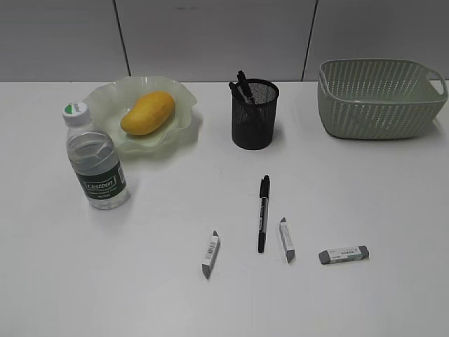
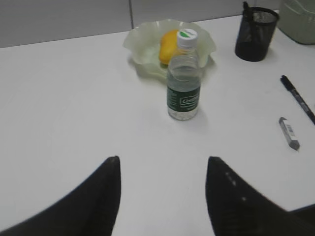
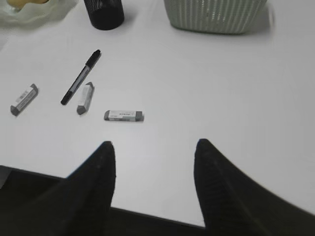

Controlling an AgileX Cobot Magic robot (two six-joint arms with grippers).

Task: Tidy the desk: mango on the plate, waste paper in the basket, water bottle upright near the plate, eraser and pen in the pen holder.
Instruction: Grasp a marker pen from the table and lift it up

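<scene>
The yellow mango (image 1: 147, 112) lies in the ruffled green plate (image 1: 102, 95). Just in front of the plate, the water bottle (image 1: 97, 158) stands upright. A black pen (image 1: 263, 213) lies on the desk (image 1: 161, 295) among three grey-and-white erasers (image 1: 211, 253) (image 1: 286, 239) (image 1: 344, 255). The black mesh pen holder (image 1: 255, 114) has pens in it. The green basket (image 1: 379, 98) stands at the back right. No waste paper shows. My left gripper (image 2: 162, 160) is open over bare desk, short of the bottle (image 2: 183, 93). My right gripper (image 3: 153, 142) is open near the front edge, in front of the nearest eraser (image 3: 124, 115).
Neither arm appears in the exterior view. A grey panelled wall (image 1: 210, 35) runs behind the desk. The desk's front edge (image 3: 49, 173) shows in the right wrist view, just under the right gripper.
</scene>
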